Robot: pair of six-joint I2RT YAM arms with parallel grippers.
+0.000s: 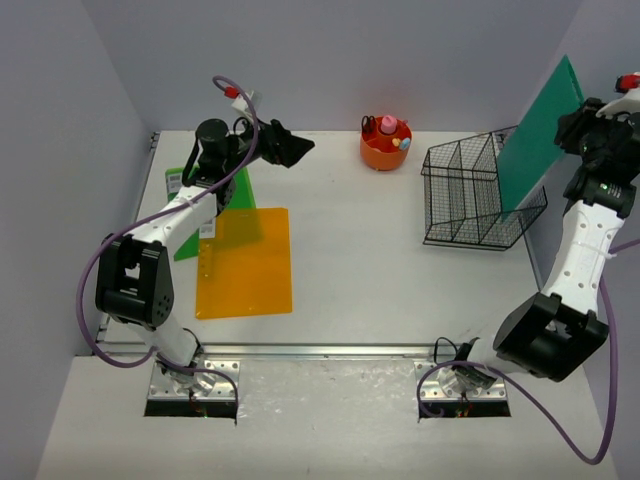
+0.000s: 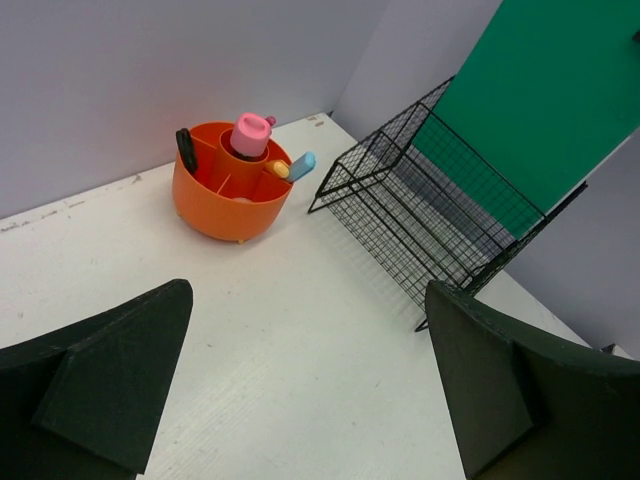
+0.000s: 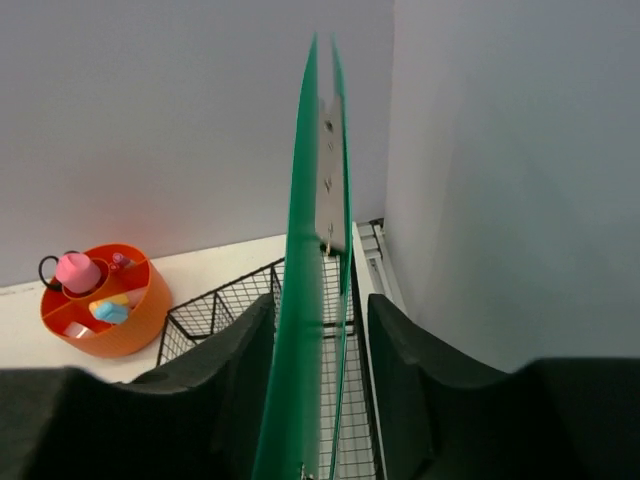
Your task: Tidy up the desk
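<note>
Top view first: the desk [image 1: 380, 260] fills the middle of the frame, white and flat. An orange folder [image 1: 245, 262] lies flush on it left of centre. At the right edge a green folder [image 1: 540, 130] stands tall in the wire basket [image 1: 470, 195].

Left wrist view: the left end effector [image 2: 310, 300] is spread wide with nothing between its fingers. It looks across at the orange caddy [image 2: 232, 185] in the upper left.

Right wrist view: the right end effector [image 3: 320, 310] sits part open astride the green folder. A gap shows on the right side, so I'd call that no real pinch.

The desk itself is rigid, smooth and not for grasping. The folders look thin, light, bendy and slick. I'd take the flat one by an edge.
</note>
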